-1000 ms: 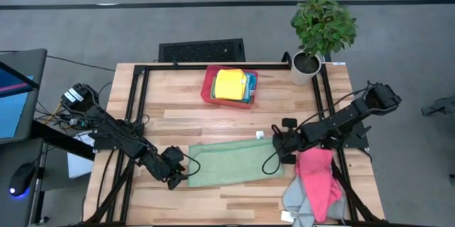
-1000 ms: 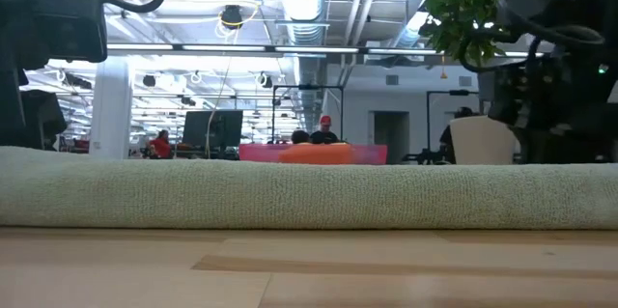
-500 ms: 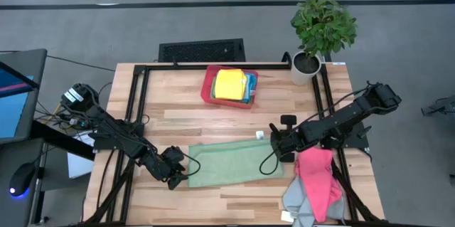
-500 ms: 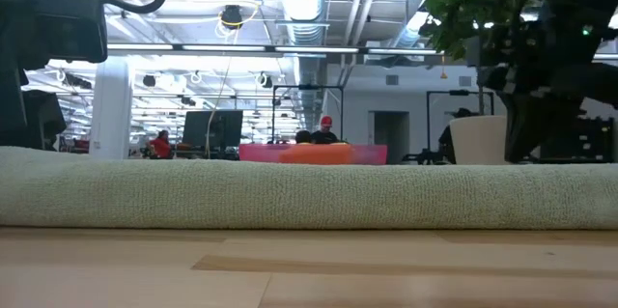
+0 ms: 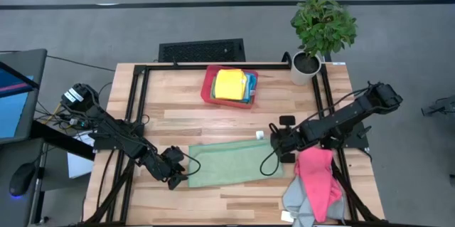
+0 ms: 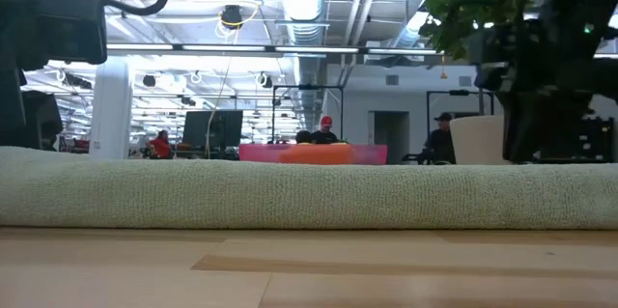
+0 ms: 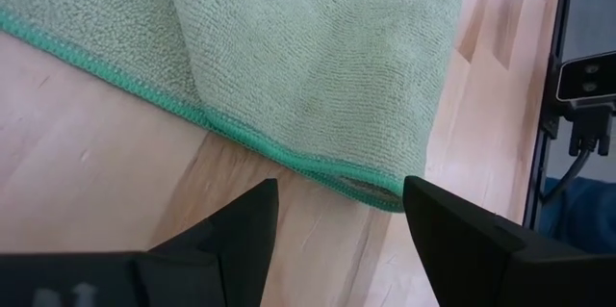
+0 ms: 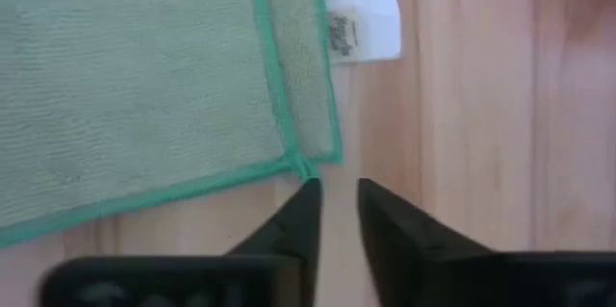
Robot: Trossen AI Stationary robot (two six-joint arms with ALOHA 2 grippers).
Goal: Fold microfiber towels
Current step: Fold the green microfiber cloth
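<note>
The green towel [image 5: 234, 161] lies folded into a long strip on the wooden table [image 5: 178, 120], on the side of the red tray [image 5: 207, 88] away from the potted plant [image 5: 321, 31]. In the low view it fills the width as a flat band [image 6: 309, 194] in front of the tray. A white tag [image 8: 363, 24] sticks out at its far right corner. At the strip's left end, well apart from the tray, the left gripper [image 5: 180, 173] sits low with its fingers [image 7: 245, 225] spread wide on either side of the towel's hemmed corner, holding nothing. At the right end, the right gripper [image 5: 279, 150] hangs just off the towel's corner; its fingers [image 8: 298, 216] stand narrowly apart over bare wood, gripping nothing. Beside that gripper, farther from the tray, a pink towel [image 5: 318, 177] is draped over a grey towel [image 5: 297, 200] at the table's corner. In the tray a folded yellow towel [image 5: 229, 85] lies on top of a stack of others.
</note>
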